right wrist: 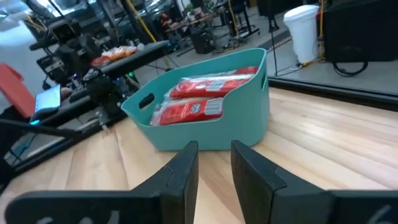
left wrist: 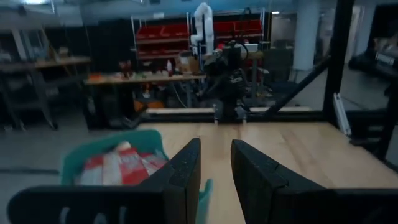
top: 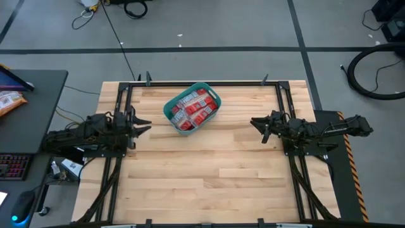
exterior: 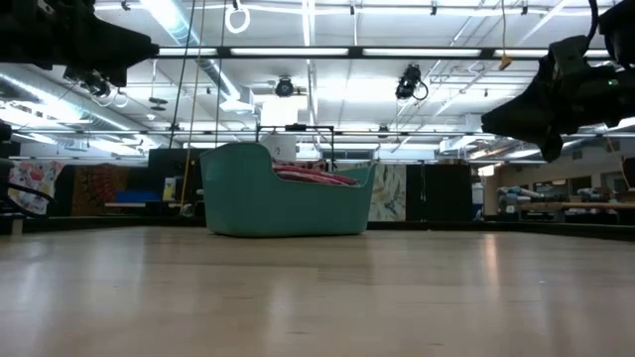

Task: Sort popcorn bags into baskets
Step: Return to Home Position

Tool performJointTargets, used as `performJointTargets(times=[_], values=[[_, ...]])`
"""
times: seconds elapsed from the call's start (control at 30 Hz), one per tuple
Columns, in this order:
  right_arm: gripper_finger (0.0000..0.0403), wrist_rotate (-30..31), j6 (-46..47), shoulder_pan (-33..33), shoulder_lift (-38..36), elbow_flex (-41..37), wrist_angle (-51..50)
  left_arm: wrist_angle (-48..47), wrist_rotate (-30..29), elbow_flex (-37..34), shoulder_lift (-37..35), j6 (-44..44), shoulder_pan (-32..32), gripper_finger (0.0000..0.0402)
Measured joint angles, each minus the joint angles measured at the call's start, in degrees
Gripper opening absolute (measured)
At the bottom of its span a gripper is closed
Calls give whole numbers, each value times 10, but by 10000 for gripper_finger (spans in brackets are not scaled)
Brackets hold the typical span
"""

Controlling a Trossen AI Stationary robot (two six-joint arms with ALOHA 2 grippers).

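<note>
Far L, off the table (top: pixel 209 177), a dark desk (top: pixel 44 95) is seen w/ an orange-and-white snack bag (top: pixel 9 101) at its edge.

The L gripper (top: pixel 142 125) is held over the table's L side, clear of the wood and pointed twd the ctr. In the L wrist view its fingers (left wrist: pixel 183 171) are shown slightly parted. A narrow gap is left btwn them and nothing is pinched.

Nr the far edge, a bit L of ctr, the teal basket (top: pixel 168 111) is set at a slant on the wood, well apart from both grippers. The red popcorn bags (top: pixel 195 107) are piled inside it, overlapping, so an exact count can't be made. In the low view the topmost bags are seen just above the dipped part of the rim.

The R gripper (top: pixel 256 123) is held over the table's R side, approx level w/ the L one and pointed back twd the ctr. Its fingers (right wrist: pixel 180 174) are likewise narrowly parted w/ nothing btwn them. In the R wrist view the basket's wall is seen straight ahead of them, w/ bags visible over the rim.
</note>
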Motion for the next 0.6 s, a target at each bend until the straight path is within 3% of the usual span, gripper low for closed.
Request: performJointTargets(times=[0.17,0.33,0.6], values=[[99,-7,-8,0,0,0,0,40,1,0,0,40,0,93],[99,-8,-3,0,0,0,0,84,-3,0,0,152,0,93],[99,-8,-3,0,0,0,0,88,-2,0,0,162,0,94]])
